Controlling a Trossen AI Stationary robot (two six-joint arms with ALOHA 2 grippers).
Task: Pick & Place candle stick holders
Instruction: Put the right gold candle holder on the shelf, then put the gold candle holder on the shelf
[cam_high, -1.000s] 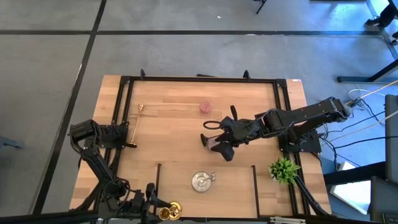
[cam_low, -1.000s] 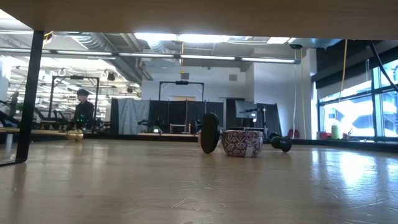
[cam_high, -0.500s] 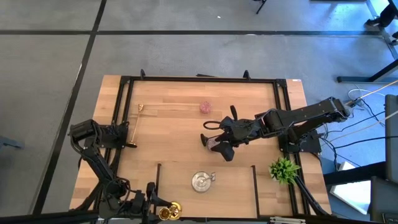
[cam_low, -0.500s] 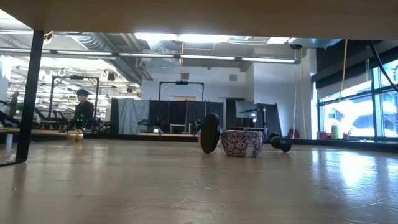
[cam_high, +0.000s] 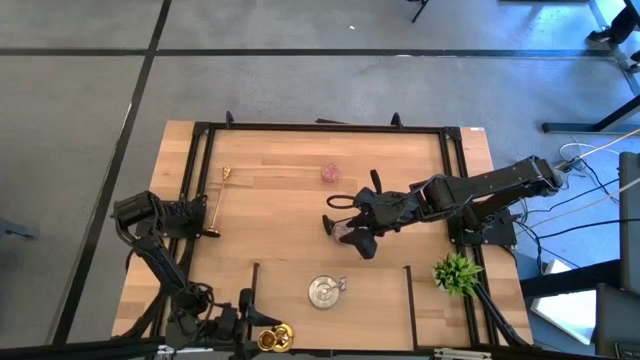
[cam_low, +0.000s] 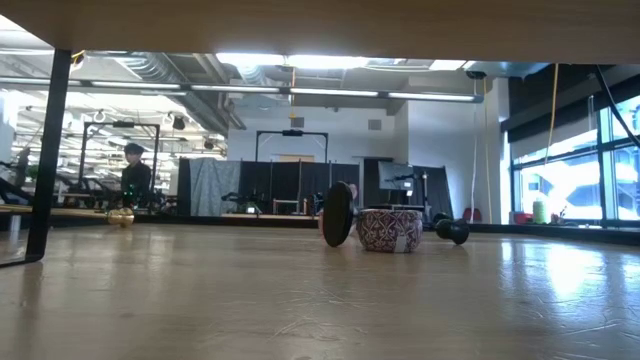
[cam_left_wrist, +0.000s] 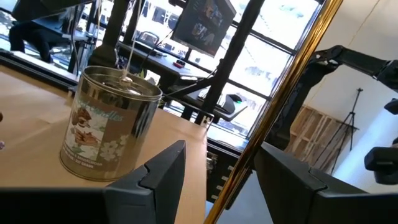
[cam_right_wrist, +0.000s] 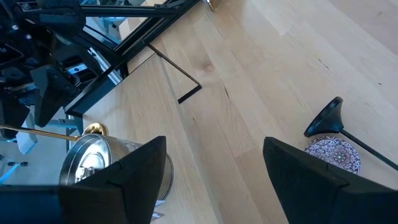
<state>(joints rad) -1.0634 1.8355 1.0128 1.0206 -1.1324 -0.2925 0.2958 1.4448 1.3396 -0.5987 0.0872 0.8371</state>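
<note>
The right pincer (cam_high: 350, 232) hovered high over the middle of the table (cam_high: 280, 215), its fingers spread wide with nothing between them; in the right wrist view (cam_right_wrist: 214, 149) only bare wood showed in the gap. Below it lay the black holder (cam_high: 340, 201), tipped on its side with its thin stem along the wood. In the low view its round base (cam_low: 337, 214) stood on edge, just beside a mauve glittery holder (cam_low: 390, 230) that sat upright. The right wrist view showed the same pair close together, the mauve one (cam_right_wrist: 333, 154) next to the black base (cam_right_wrist: 326, 119).

A second pink holder (cam_high: 330, 172) stood alone farther toward the far edge of the table, well apart from both arms. The silver round holder (cam_high: 325, 291), a shiny tin, sat near the near edge between two dark rails, and it also showed in the left wrist view (cam_left_wrist: 109, 124).

The left pincer (cam_high: 250, 325) was well above the table's near edge, beside a long gold holder (cam_high: 275, 338). In the left wrist view (cam_left_wrist: 222, 149) a gold rod (cam_left_wrist: 273, 109) ran slantwise between its fingers, close against one of them, with a gap to the other; I cannot tell whether they pinched it. Another long gold holder (cam_high: 215, 205) lay on the left side of the table.

A green spiky plant (cam_high: 456, 272) stood at the right corner. Beyond the table, a person (cam_low: 133, 178) showed in the room in the low view.
</note>
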